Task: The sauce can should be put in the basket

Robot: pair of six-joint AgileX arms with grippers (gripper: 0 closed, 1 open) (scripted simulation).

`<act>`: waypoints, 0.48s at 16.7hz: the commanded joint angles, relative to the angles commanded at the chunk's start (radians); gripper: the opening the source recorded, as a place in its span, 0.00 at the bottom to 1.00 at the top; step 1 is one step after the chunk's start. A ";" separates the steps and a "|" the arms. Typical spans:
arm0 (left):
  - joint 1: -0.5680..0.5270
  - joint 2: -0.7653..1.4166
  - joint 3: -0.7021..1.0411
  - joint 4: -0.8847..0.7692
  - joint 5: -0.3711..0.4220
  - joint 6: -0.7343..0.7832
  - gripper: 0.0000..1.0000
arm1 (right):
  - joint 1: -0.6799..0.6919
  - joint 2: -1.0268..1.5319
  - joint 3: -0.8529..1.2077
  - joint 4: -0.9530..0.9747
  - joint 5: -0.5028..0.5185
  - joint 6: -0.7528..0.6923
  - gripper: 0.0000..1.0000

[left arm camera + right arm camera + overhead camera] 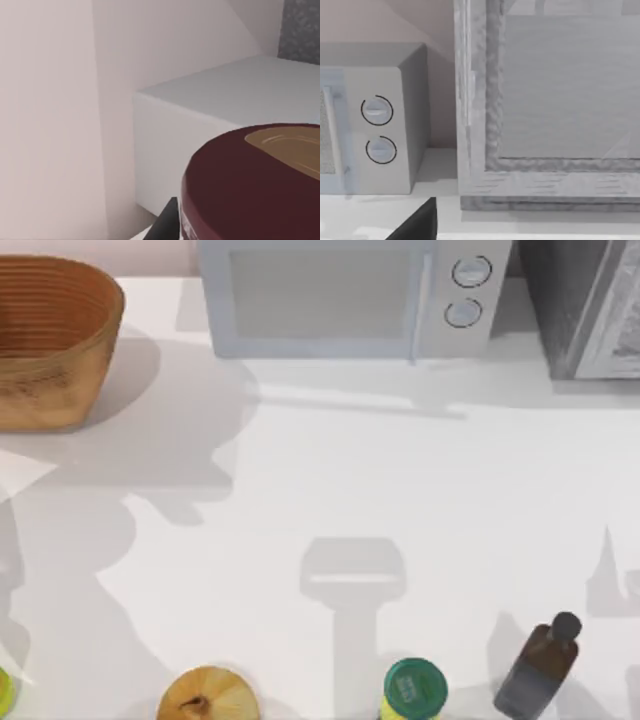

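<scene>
**Bench (pixel 330 490), white.** Holdings as I read them from the overhead camera.

**Basket (pixel 50 340).** Woven, ribbed, orange-brown; stands at about ten o'clock on the bench, against the left edge, mouth up. It looks empty as far as its visible part shows. The task's destination.

**Sauce can (pixel 255 185).** Appears close under the left wrist camera: dark maroon top with an orange-brown patch on it. It sits so near the lens that I judge it carried by my left arm, lifted clear of the bench for the trip to the basket. A dark finger tip (pixel 167 222) lies just beside its wall. I cannot tell how wide the jaws stand or confirm the hold. Behind the can is a pale box face, probably the microwave's side.

**Microwave (pixel 350 295).** Twelve o'clock, back edge, two dials at its right.

**Grey cabinet (pixel 585 305).** One to two o'clock, just beside the microwave. The right wrist camera faces it and the dials, so I judge my right arm parked; a dark finger tip (pixel 417 222) shows, spread unreadable.

**Near edge, six o'clock zone.** Onion (pixel 207 695), green-lidded jar (pixel 414 690), dark bottle (pixel 540 665) lying tilted. None belong to the task.

**Status.** Can not yet in basket.
</scene>
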 joint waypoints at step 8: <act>-0.053 0.047 0.023 0.030 -0.051 -0.006 0.00 | 0.000 0.000 0.000 0.000 0.000 0.000 1.00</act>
